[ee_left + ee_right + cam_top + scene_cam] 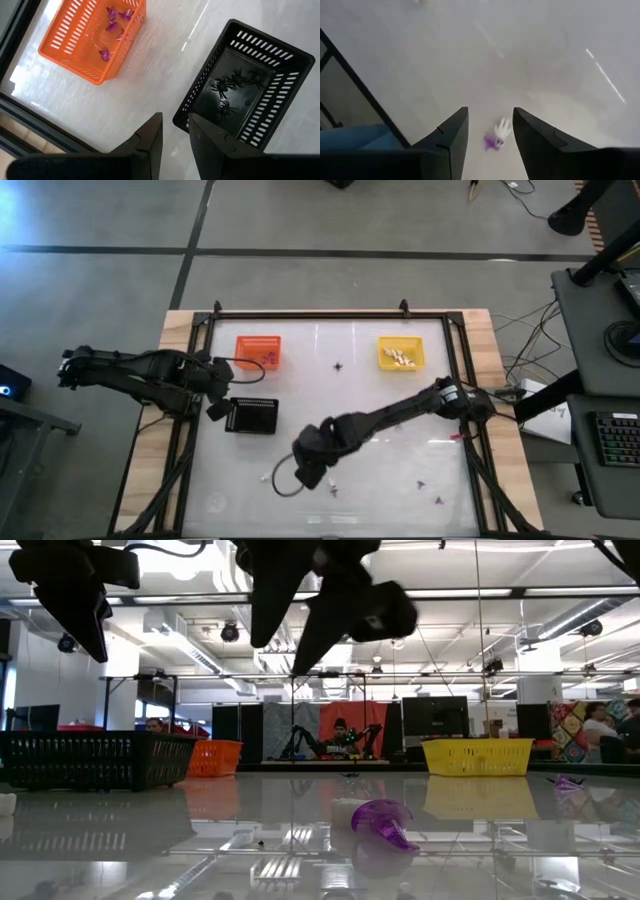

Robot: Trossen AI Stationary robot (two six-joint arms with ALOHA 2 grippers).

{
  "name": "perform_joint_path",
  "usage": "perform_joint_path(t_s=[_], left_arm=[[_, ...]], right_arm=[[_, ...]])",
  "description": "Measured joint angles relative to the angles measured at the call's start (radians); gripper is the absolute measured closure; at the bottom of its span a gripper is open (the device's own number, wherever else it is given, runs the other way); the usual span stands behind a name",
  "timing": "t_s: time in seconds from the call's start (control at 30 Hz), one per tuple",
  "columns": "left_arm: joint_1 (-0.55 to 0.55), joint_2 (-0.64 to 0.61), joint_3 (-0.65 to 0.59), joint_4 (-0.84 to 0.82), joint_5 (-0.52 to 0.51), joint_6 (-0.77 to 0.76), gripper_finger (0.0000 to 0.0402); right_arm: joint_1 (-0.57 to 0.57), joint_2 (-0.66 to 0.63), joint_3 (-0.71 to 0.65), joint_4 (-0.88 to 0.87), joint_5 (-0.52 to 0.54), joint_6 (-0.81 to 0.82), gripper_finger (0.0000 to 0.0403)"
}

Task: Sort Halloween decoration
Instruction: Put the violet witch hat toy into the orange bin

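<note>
Roughly halfway, I'd say: your baskets already hold trinkets, while loose ones lie near the black basket point(251, 416). Right hand point(490, 131) hovers spread above a purple-and-white trinket point(496, 136); left hand point(175, 131) waits slightly spread over that basket.

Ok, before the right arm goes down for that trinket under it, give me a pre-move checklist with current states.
1. Right pincer open: ok, fingers apart.
2. Target between the fingers: ok, a purple trinket and a whitish trinket lie on the table below the gap.
3. Only one piece in the gap: not ok, the two touch.
4. Pincer empty: ok.
5. Left pincer out of the way: ok, above the black basket, beside the orange basket.
6. Yellow basket unobstructed: ok.
</note>
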Motion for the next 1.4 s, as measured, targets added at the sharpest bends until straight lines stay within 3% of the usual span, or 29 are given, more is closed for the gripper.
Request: perform_joint_path(t_s=[0.47, 0.8, 1.4], left_arm=[[0.000, 0.006, 0.000, 0.013, 0.000, 0.000, 0.0324], [0.000, 0.021, 0.000, 0.024, 0.010, 0.000, 0.0324], [0.000, 0.032, -0.001, 0.064, 0.029, -0.032, 0.0324]], right_arm=[[0.123, 0.000, -0.091, 0.016, 0.033, 0.304, 0.0259], [0.153, 0.002, -0.239, 0.261, 0.052, 0.303, 0.0259], [0.200, 0.002, -0.303, 0.280, 0.108, 0.367, 0.0259]])
